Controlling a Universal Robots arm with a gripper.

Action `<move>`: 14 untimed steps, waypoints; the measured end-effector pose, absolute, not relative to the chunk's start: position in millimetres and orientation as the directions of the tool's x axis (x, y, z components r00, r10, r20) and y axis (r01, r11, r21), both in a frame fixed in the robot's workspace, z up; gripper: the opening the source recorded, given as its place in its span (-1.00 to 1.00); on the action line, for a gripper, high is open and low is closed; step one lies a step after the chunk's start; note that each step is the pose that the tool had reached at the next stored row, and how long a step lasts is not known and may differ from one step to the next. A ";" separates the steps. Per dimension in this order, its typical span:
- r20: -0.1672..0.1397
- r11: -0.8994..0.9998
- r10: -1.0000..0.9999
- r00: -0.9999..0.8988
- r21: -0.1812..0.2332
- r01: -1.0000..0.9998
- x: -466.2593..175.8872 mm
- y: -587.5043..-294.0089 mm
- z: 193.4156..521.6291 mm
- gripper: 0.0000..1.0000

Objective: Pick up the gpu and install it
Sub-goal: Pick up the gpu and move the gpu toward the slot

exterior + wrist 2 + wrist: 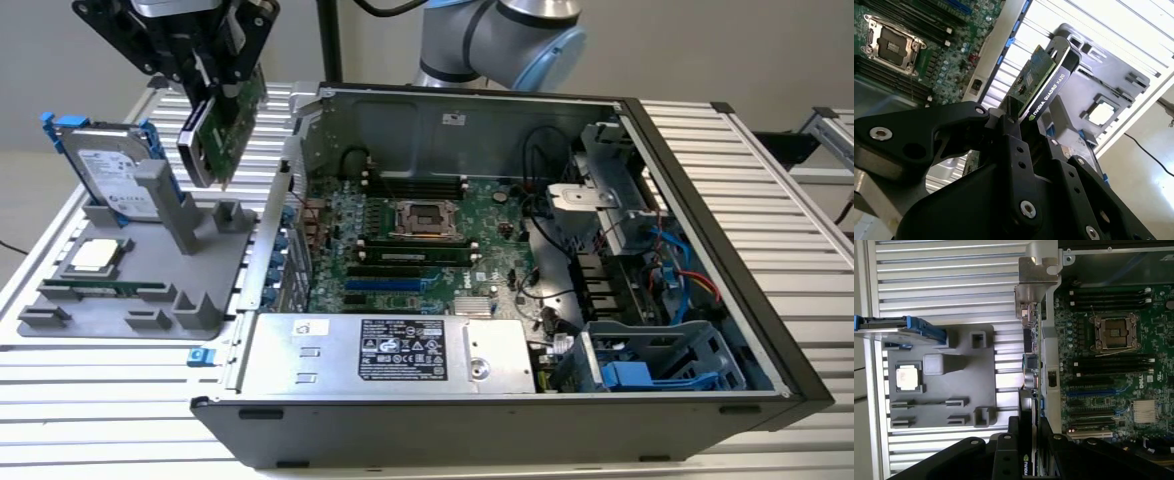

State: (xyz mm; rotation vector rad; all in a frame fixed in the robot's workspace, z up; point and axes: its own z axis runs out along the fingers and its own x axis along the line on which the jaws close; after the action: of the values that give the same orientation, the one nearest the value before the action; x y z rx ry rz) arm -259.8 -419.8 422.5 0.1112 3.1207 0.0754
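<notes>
The gpu (220, 125), a green card with a black shroud, hangs tilted in the air above the grey fixture (120, 300), just outside the open computer case (694, 250) on the exterior view's left. My gripper (210, 82) is shut on its upper part. In the second wrist view the black fingers (1010, 131) clamp the gpu (1043, 80) from both sides. In the first wrist view the gpu (1033, 365) shows edge-on with its silver bracket (1030, 300), lined up beside the case wall. The motherboard (414, 240) lies open inside the case.
A silver hard drive in a blue frame (114, 170) stands upright on the fixture, and a processor chip (91, 257) lies flat on it. The case holds a power supply (387, 350), blue slots (380, 290), cables and a drive cage (667, 365). Everything rests on a slatted metal table (747, 170).
</notes>
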 end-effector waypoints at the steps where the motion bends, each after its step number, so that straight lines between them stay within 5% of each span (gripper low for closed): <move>1: -0.016 0.996 0.072 -0.997 0.049 0.071 -259.4 -419.8 422.5 -1.00; 14: -0.016 0.996 0.072 -0.997 0.049 0.071 -252.1 -419.8 422.5 -1.00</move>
State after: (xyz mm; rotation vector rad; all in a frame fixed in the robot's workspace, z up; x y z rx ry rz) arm -252.1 -419.8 422.5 0.1111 3.1207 0.0755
